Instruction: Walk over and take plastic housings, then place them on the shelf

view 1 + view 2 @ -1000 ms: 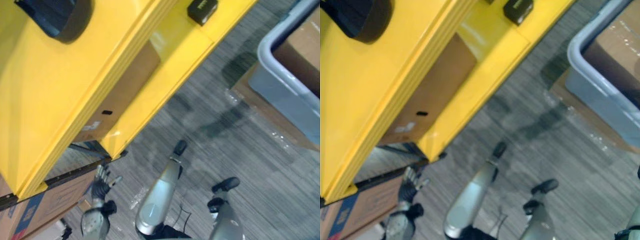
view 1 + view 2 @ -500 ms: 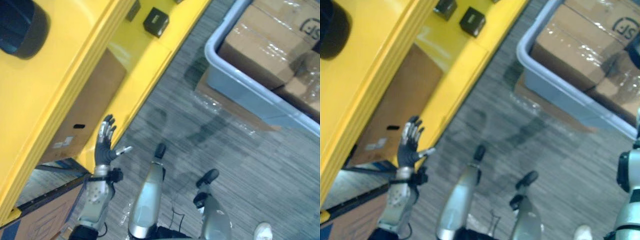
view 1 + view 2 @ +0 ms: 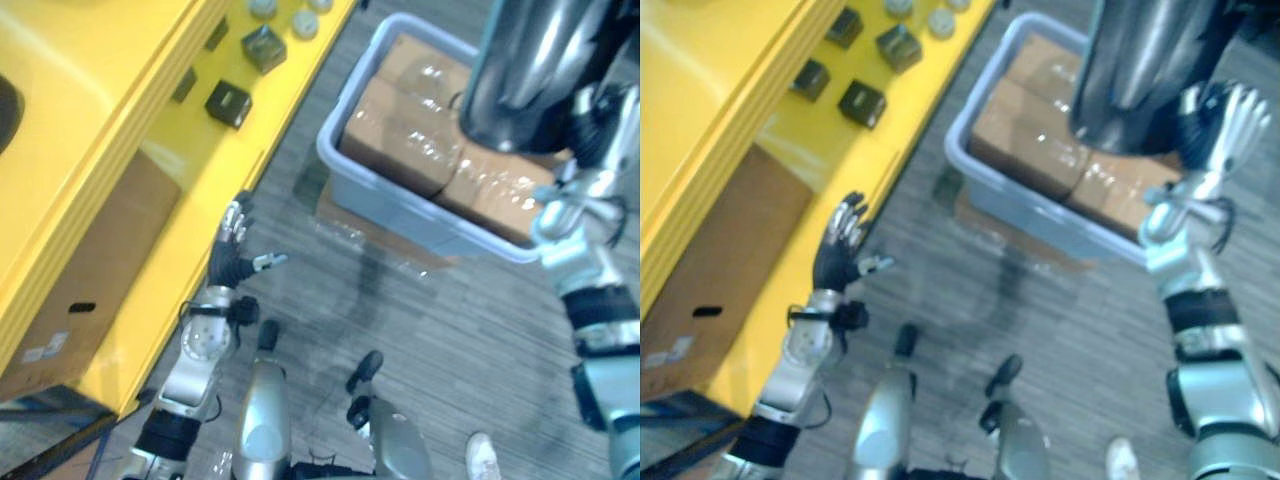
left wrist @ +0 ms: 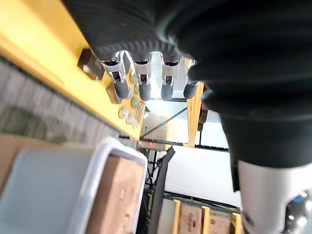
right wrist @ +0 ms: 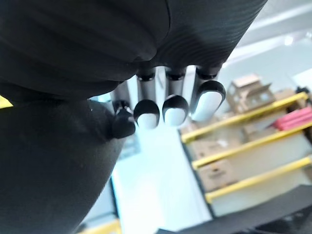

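Left hand empty by yellow shelf (image 3: 100,110), fingers outstretched — right hand (image 3: 1225,125) raised, holding a dark grey tray.

Grey tub (image 3: 400,207) of wrapped cardboard boxes (image 3: 395,130) on striped carpet floor (image 3: 450,325)

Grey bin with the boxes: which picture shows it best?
The left eye view: the bin shows its rim, long wall and the boxes inside. The right eye view shows nearly the same. The left wrist view catches one corner.
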Tool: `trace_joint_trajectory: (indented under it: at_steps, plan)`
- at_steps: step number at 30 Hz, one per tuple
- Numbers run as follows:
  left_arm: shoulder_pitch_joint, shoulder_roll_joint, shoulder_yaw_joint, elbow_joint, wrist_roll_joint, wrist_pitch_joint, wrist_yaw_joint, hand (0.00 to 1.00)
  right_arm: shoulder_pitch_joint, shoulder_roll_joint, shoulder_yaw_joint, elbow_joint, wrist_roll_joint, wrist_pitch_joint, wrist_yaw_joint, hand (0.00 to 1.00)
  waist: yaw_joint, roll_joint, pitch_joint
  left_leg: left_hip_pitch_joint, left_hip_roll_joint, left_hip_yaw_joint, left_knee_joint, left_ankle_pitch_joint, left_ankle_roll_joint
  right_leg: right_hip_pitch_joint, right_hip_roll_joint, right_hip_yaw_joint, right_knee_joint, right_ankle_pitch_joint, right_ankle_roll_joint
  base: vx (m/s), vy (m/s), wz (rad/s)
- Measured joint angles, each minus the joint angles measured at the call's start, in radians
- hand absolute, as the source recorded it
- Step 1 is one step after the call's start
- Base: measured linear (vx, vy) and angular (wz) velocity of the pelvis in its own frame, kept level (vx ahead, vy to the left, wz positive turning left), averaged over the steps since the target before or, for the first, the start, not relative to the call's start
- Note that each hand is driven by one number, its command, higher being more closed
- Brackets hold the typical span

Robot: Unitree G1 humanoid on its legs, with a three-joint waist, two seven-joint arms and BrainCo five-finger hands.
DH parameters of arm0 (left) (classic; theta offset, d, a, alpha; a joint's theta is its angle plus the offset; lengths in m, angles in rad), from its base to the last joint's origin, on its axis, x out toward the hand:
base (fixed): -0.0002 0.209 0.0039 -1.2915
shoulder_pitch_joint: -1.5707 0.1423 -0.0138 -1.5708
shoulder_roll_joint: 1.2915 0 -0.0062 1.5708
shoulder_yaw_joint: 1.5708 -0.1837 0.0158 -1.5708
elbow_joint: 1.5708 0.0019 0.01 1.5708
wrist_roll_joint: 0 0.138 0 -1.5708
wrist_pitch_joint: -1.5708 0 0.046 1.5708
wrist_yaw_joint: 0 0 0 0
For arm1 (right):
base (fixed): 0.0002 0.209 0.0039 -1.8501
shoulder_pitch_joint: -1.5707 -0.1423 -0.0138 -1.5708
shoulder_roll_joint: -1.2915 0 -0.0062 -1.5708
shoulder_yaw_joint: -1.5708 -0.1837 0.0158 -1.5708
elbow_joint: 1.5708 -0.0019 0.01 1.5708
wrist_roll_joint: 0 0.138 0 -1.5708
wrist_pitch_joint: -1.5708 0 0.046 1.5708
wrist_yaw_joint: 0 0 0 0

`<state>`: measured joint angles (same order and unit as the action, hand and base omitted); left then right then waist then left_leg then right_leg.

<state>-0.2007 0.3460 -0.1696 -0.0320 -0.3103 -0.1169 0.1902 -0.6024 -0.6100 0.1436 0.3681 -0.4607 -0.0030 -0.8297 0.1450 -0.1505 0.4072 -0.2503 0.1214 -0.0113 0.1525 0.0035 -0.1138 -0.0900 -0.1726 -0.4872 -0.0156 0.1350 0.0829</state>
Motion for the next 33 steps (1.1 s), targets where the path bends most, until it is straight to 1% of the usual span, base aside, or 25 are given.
trace_joint_trajectory:
  at_steps: [1, 2, 3, 4, 5, 6, 7, 8, 10, 11, 14, 17, 20, 22, 24, 26, 28, 33]
  plan:
    - [-0.007, -0.001, -0.001, 0.008, -0.005, 0.013, -0.002, 0.00, 0.023, 0.015, -0.004, -0.020, -0.013, -0.006, 0.001, 1.00, -0.006, -0.007, -0.007, 0.014, 0.000, 0.001, -0.012, 0.005, -0.001, 0.009, 0.000, -0.001, -0.003, 0.000, 0.000, 0.04, 0.002, -0.07]
    - [-0.019, -0.002, -0.001, 0.032, -0.007, 0.045, -0.005, 0.00, 0.064, 0.046, -0.006, -0.050, -0.041, -0.022, 0.008, 1.00, -0.018, -0.018, -0.028, 0.041, -0.001, 0.005, -0.033, 0.009, -0.003, 0.027, 0.000, -0.001, -0.007, -0.003, 0.000, 0.03, 0.006, -0.04]
    - [-0.025, -0.003, -0.001, 0.062, -0.010, 0.067, -0.009, 0.00, 0.090, 0.066, -0.006, -0.066, -0.066, -0.033, 0.017, 1.00, -0.022, -0.024, -0.053, 0.053, 0.000, 0.014, -0.048, 0.012, -0.004, 0.030, 0.001, 0.002, -0.011, -0.003, 0.000, 0.03, 0.009, -0.10]
    - [-0.039, -0.005, -0.001, 0.110, -0.042, 0.100, -0.016, 0.00, 0.116, 0.082, -0.005, -0.090, -0.090, -0.049, 0.034, 1.00, -0.025, -0.023, -0.075, 0.075, -0.001, 0.020, -0.063, 0.015, -0.004, 0.044, 0.001, 0.007, -0.016, -0.003, 0.000, 0.03, 0.008, -0.15]
    - [-0.042, -0.008, -0.001, 0.144, -0.050, 0.117, -0.018, 0.00, 0.130, 0.091, -0.004, -0.098, -0.110, -0.065, 0.046, 1.00, -0.029, -0.022, -0.092, 0.093, -0.002, 0.025, -0.078, 0.019, -0.004, 0.054, 0.001, 0.011, -0.019, -0.004, 0.001, 0.04, 0.007, -0.11]
    - [-0.043, -0.011, -0.001, 0.180, -0.081, 0.139, -0.021, 0.00, 0.147, 0.101, -0.004, -0.111, -0.123, -0.079, 0.062, 1.00, -0.035, -0.021, -0.117, 0.112, -0.003, 0.029, -0.095, 0.023, -0.006, 0.063, 0.001, 0.014, -0.023, -0.005, 0.001, 0.02, 0.005, -0.08]
    - [-0.043, -0.012, -0.002, 0.196, -0.091, 0.150, -0.024, 0.00, 0.156, 0.104, -0.004, -0.119, -0.131, -0.086, 0.070, 1.00, -0.037, -0.021, -0.131, 0.117, -0.003, 0.033, -0.104, 0.026, -0.006, 0.063, 0.001, 0.018, -0.024, -0.005, 0.001, 0.03, 0.008, -0.12]
    - [-0.043, -0.015, 0.000, 0.227, -0.126, 0.165, -0.035, 0.00, 0.164, 0.108, -0.004, -0.125, -0.147, -0.102, 0.084, 1.00, -0.038, -0.020, -0.146, 0.137, -0.006, 0.043, -0.119, 0.031, -0.005, 0.072, 0.001, 0.023, -0.026, -0.004, 0.002, 0.03, 0.009, -0.12]
    - [-0.045, -0.022, -0.001, 0.273, -0.174, 0.188, -0.046, 0.00, 0.174, 0.112, -0.003, -0.126, -0.160, -0.131, 0.112, 1.00, -0.044, -0.015, -0.158, 0.166, -0.007, 0.048, -0.129, 0.031, -0.005, 0.096, 0.001, 0.024, -0.029, -0.005, 0.002, 0.01, 0.005, -0.05]
    - [-0.046, -0.033, 0.000, 0.299, -0.213, 0.191, -0.056, 0.00, 0.186, 0.115, -0.003, -0.126, -0.177, -0.146, 0.124, 1.00, -0.048, -0.014, -0.178, 0.165, -0.008, 0.048, -0.133, 0.033, -0.004, 0.095, 0.001, 0.025, -0.029, -0.005, 0.003, 0.00, 0.000, 0.00]
    - [-0.050, -0.044, -0.002, 0.333, -0.266, 0.193, -0.090, 0.00, 0.202, 0.126, 0.014, -0.126, -0.207, -0.173, 0.160, 1.00, -0.049, -0.013, -0.187, 0.191, -0.009, 0.050, -0.153, 0.043, -0.005, 0.108, 0.000, 0.025, -0.029, -0.005, 0.004, 0.00, 0.000, 0.00]
    - [-0.058, -0.050, -0.003, 0.355, -0.279, 0.193, -0.106, 0.00, 0.205, 0.137, 0.055, -0.126, -0.246, -0.190, 0.193, 1.00, -0.049, -0.011, -0.191, 0.201, -0.008, 0.049, -0.170, 0.049, -0.003, 0.114, 0.000, 0.024, -0.029, -0.005, 0.004, -0.04, -0.004, 0.02]
    - [-0.062, -0.052, -0.012, 0.371, -0.282, 0.203, -0.127, 0.00, 0.205, 0.141, 0.102, -0.125, -0.268, -0.196, 0.223, 1.00, -0.048, -0.009, -0.195, 0.216, -0.009, 0.049, -0.200, 0.065, -0.004, 0.115, 0.000, 0.022, -0.029, -0.005, 0.005, -0.01, -0.007, 0.02]
    - [-0.062, -0.057, -0.015, 0.372, -0.284, 0.208, -0.128, 0.00, 0.205, 0.142, 0.118, -0.124, -0.285, -0.197, 0.230, 1.00, -0.048, -0.008, -0.198, 0.219, -0.010, 0.048, -0.210, 0.070, -0.007, 0.115, 0.000, 0.021, -0.030, -0.005, 0.006, 0.00, -0.005, 0.02]
    - [-0.064, -0.058, -0.034, 0.372, -0.343, 0.208, -0.133, 0.00, 0.205, 0.148, 0.128, -0.119, -0.302, -0.197, 0.247, 1.00, -0.047, -0.007, -0.199, 0.229, -0.012, 0.049, -0.229, 0.085, -0.006, 0.115, 0.000, 0.021, -0.030, -0.004, 0.007, 0.00, 0.000, 0.00]
    - [-0.065, -0.061, -0.047, 0.372, -0.390, 0.205, -0.133, 0.00, 0.207, 0.159, 0.128, -0.110, -0.310, -0.197, 0.248, 1.00, -0.047, -0.007, -0.199, 0.230, -0.014, 0.049, -0.231, 0.089, -0.005, 0.116, -0.001, 0.020, -0.030, -0.004, 0.008, 0.00, 0.000, 0.00]
    - [-0.068, -0.067, -0.046, 0.372, -0.427, 0.189, -0.133, 0.00, 0.207, 0.163, 0.131, -0.087, -0.333, -0.197, 0.248, 1.00, -0.047, -0.007, -0.199, 0.230, -0.017, 0.048, -0.231, 0.089, -0.005, 0.118, -0.002, 0.020, -0.032, -0.003, 0.009, 0.00, 0.000, 0.00]
    - [-0.080, -0.069, -0.034, 0.371, -0.434, 0.173, -0.135, 0.00, 0.216, 0.163, 0.174, -0.057, -0.352, -0.200, 0.248, 1.00, -0.046, -0.005, -0.201, 0.231, -0.018, 0.043, -0.231, 0.089, -0.005, 0.124, -0.002, 0.018, -0.036, -0.002, 0.010, 0.00, -0.002, 0.02]
